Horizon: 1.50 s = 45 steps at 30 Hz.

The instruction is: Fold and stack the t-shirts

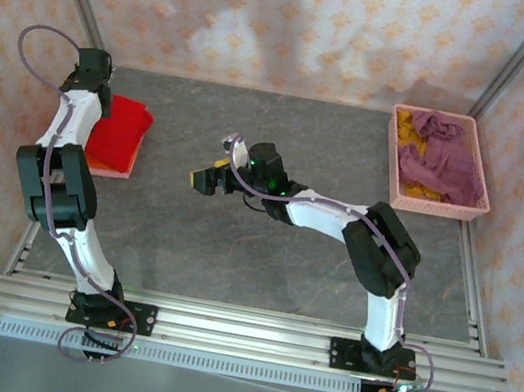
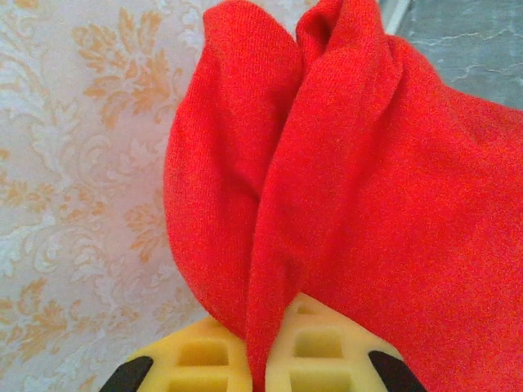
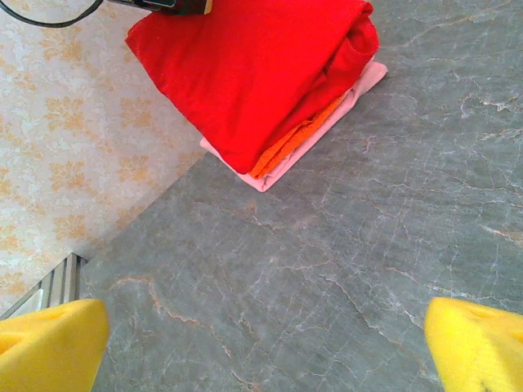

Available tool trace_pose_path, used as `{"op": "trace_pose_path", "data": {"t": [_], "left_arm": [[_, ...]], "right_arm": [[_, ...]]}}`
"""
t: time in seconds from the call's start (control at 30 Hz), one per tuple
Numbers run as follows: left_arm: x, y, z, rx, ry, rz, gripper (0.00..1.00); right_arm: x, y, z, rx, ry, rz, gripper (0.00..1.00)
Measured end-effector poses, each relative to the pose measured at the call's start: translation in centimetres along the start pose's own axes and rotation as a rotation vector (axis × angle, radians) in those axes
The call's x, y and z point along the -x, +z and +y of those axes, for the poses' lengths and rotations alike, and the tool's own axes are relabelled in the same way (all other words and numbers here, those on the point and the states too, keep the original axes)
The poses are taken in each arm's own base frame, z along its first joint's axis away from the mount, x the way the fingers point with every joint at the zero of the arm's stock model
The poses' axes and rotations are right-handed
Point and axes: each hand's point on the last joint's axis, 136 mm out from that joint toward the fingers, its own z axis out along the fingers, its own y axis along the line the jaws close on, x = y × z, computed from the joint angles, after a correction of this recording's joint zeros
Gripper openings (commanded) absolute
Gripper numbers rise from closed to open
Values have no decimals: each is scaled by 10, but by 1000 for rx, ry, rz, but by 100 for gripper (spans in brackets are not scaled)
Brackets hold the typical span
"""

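The grey marbled table (image 1: 261,257) is the largest thing here, closed in by walls (image 1: 273,15) papered with a pale orange floral pattern. Two white-and-black arms rise from the rail at its near edge. The left arm (image 1: 61,181) reaches to the far left of the table, and the right arm (image 1: 339,220) stretches leftward over the middle.

A pink basket (image 1: 437,209) sits at the far right corner. It holds a crumpled purple shirt (image 1: 441,162) with a mustard yellow shirt (image 1: 415,132) bunched beneath and beside it.

At the far left edge of the table, against the wall, lies a stack of folded shirts. The red shirt (image 1: 119,130) is on top, thick and a little puffed, its fold rounded. Under it an orange shirt (image 3: 286,147) shows as a thin band. A pale pink shirt (image 3: 368,83) lies flat at the bottom, its edge sticking out past the others.

The left gripper (image 2: 261,359) is at the left edge of the stack. Its yellow pads are pressed together on a raised fold of the red shirt, which runs up from between them.

The right gripper (image 1: 202,180) hangs above bare table, well apart from the stack. Its yellow fingers (image 3: 49,343) are spread wide and hold nothing.
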Motion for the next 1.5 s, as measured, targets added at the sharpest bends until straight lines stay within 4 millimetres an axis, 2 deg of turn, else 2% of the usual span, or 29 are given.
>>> {"op": "trace_pose_path", "data": {"t": [0.33, 0.43, 0.47, 0.5, 0.63, 0.67, 0.7, 0.73, 0.83, 0.93, 1.07, 1.13, 1.2, 1.3, 1.37, 1.47, 1.5], "left_arm": [[-15, 26, -1, 56, 17, 66, 0], [-21, 36, -5, 68, 20, 89, 7], [-23, 40, -7, 71, 20, 98, 16], [-26, 43, -9, 71, 24, 107, 31], [-30, 49, -11, 75, 2, 121, 60], [-31, 49, -10, 77, -5, 124, 74], [-31, 49, -10, 80, -15, 123, 95], [-31, 49, -9, 82, -28, 123, 100], [-30, 46, -8, 78, -68, 117, 100], [-28, 32, -7, 39, -118, 93, 100], [-8, 4, -4, -49, -218, 18, 96], [2, 0, -8, -89, -258, -2, 93], [4, 3, -15, -128, -295, 2, 87], [0, 21, -27, -169, -340, 43, 86], [-11, 36, -36, -190, -364, 90, 90], [-32, 57, -46, -209, -400, 171, 100], [-37, 60, -48, -214, -412, 188, 100]], "right_arm": [[-6, 3, -4, -4, 7, 12, 99], [-7, 3, -4, -3, 11, 15, 99], [-7, 3, -4, -3, 11, 15, 99], [-7, 3, -4, -3, 11, 15, 99], [-7, 3, -4, -3, 11, 15, 99], [-7, 3, -4, -3, 11, 15, 99], [-7, 3, -4, -3, 11, 15, 99], [-7, 3, -4, -3, 11, 15, 99], [-7, 3, -4, -3, 11, 15, 99], [-7, 3, -4, -3, 11, 15, 99], [-7, 3, -4, -2, 14, 15, 99], [-7, 3, -4, -2, 18, 14, 99], [-7, 3, -4, -2, 18, 12, 99], [-7, 3, -4, -2, 17, 11, 99], [-10, 3, -6, -6, 18, 13, 99], [-18, 2, -9, -13, 26, 27, 99], [-20, 2, -10, -15, 28, 30, 99]]}}
